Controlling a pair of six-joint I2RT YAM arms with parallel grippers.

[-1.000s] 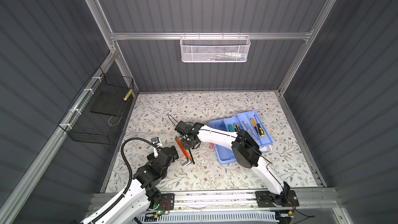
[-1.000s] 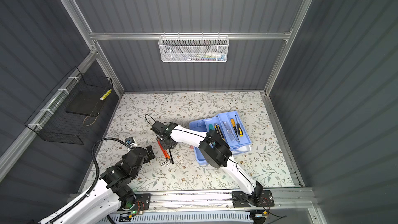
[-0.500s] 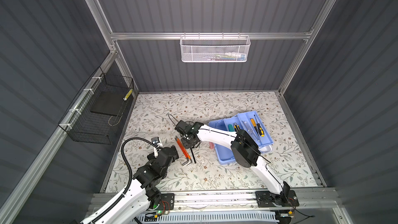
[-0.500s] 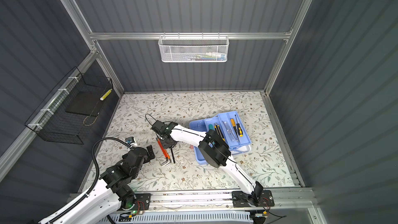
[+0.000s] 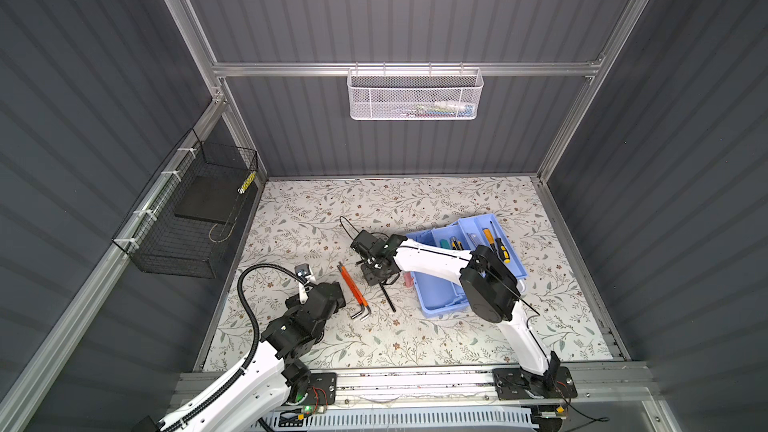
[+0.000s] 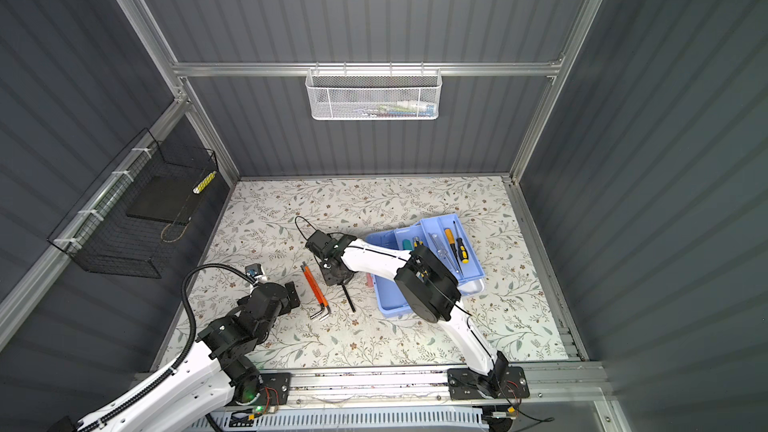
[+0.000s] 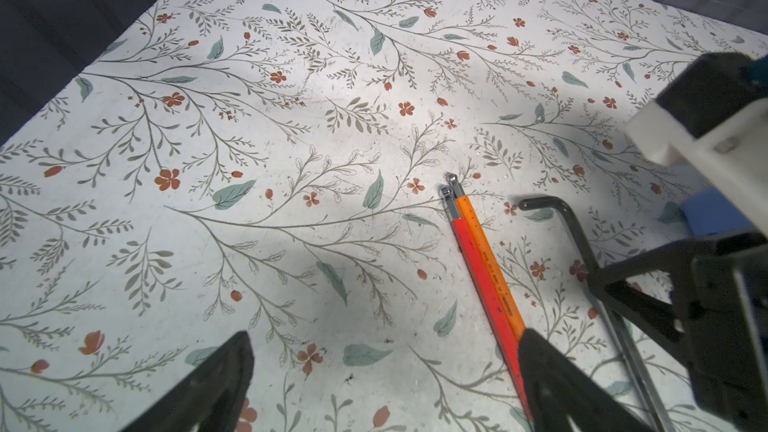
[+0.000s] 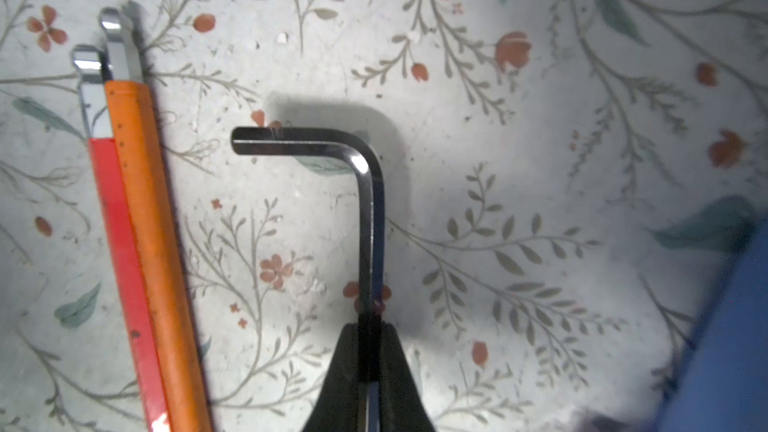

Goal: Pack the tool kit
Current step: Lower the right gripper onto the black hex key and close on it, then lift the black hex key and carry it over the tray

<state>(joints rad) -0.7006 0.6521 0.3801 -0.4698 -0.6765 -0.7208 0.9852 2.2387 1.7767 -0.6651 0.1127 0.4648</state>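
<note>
Gripping black hex key (image 8: pixel 370 209) tight with right end effector (image 8: pixel 368 342), just beside 2 red-and-orange hex keys (image 8: pixel 141 222) on floral counter (image 7: pixel 249 118). Holding left end effector (image 7: pixel 384 336) wide and empty near them. With open blue tool kit (image 5: pixel 436 297) just right, screwdrivers (image 5: pixel 488 238) inside.

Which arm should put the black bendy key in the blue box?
The right. The right gripper is shut on the black hex key, with the blue tray beside it. The left gripper is open, holding nothing.
</note>
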